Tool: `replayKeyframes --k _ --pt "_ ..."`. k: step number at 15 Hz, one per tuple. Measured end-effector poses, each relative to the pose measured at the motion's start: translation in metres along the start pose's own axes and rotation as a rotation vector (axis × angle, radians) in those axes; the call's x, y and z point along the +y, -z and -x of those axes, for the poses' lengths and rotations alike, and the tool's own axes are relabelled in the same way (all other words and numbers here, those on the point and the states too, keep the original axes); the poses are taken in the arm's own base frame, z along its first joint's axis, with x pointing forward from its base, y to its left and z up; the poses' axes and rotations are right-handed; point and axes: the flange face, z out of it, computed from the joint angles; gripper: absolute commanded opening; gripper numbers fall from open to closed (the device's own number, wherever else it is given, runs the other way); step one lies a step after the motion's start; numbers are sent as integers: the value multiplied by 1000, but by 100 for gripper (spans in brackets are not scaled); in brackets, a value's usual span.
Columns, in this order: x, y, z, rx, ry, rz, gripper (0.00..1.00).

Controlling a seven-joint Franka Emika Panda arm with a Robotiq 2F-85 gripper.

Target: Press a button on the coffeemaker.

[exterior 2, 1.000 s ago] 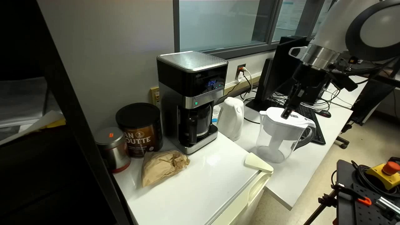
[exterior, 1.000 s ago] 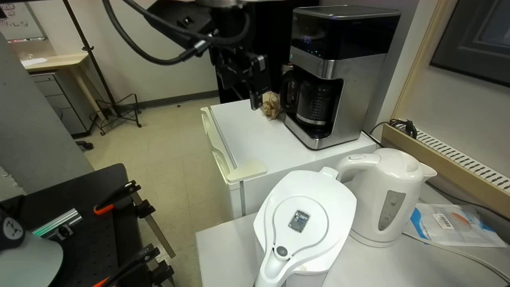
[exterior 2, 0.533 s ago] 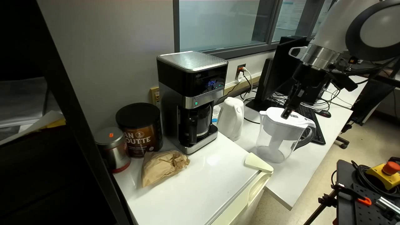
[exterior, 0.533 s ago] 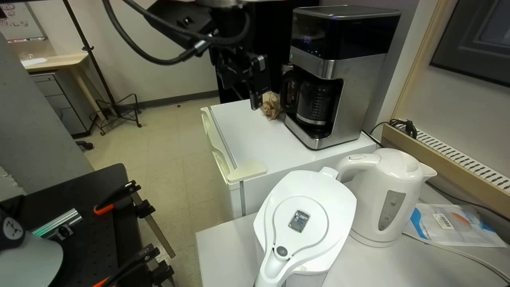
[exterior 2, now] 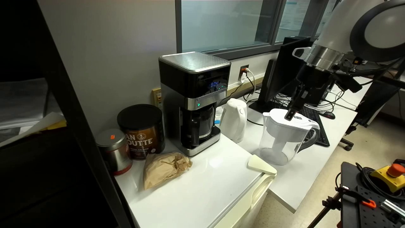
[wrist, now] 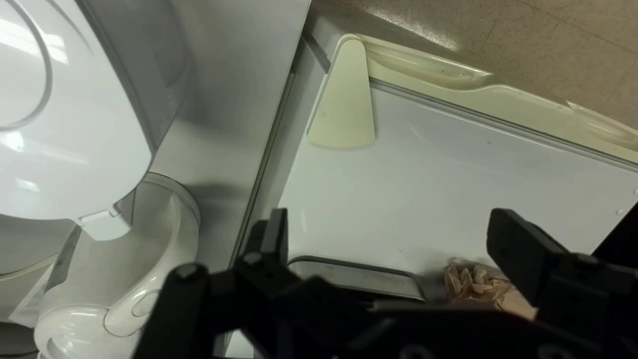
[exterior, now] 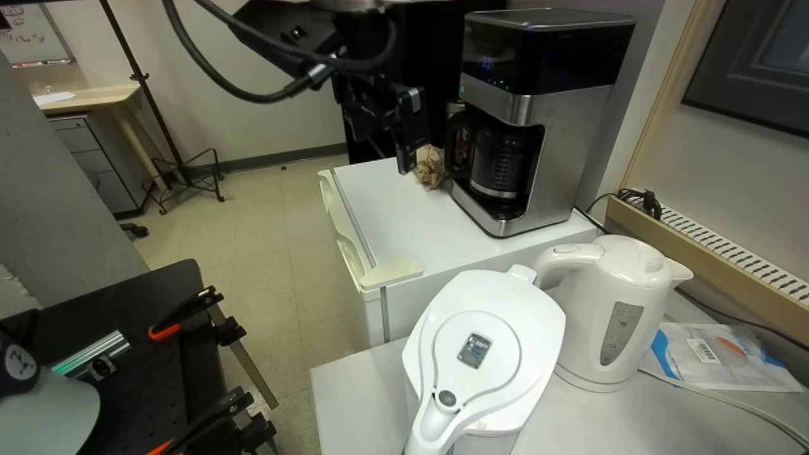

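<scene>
Overall, the coffeemaker (exterior 2: 191, 103) stood upright on the fridge (exterior 2: 202, 190): tall, boxy, glossy black above brushed silver, its dark glass carafe (exterior: 504, 161) seated inside. To one side of it sat a round black-lidded can (exterior 2: 140, 141) and a crumpled brown paper bag (exterior 2: 166, 169). To its opposite side stood a smooth, rounded white kettle (exterior: 597, 319); farther from it, a clear-walled, white-lidded jug (exterior 2: 273, 147). The gripper (wrist: 390, 224) hung in the air, apart from the coffeemaker; in the wrist view its fingers (wrist: 518, 249) were spread wide, fridge top showing between them.

Wrist view: coffeemaker (wrist: 356, 279) partly hidden behind pincer (wrist: 389, 233); jug (wrist: 84, 139) cut off.
</scene>
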Motion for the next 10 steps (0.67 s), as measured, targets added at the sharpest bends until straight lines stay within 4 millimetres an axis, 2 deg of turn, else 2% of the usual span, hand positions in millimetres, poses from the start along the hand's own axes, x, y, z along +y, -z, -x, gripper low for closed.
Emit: replayKeyframes --k 5,10 --pt "-2 0 -1 0 3 3 100" --pt "-27 1 -13 49 35 32 100"
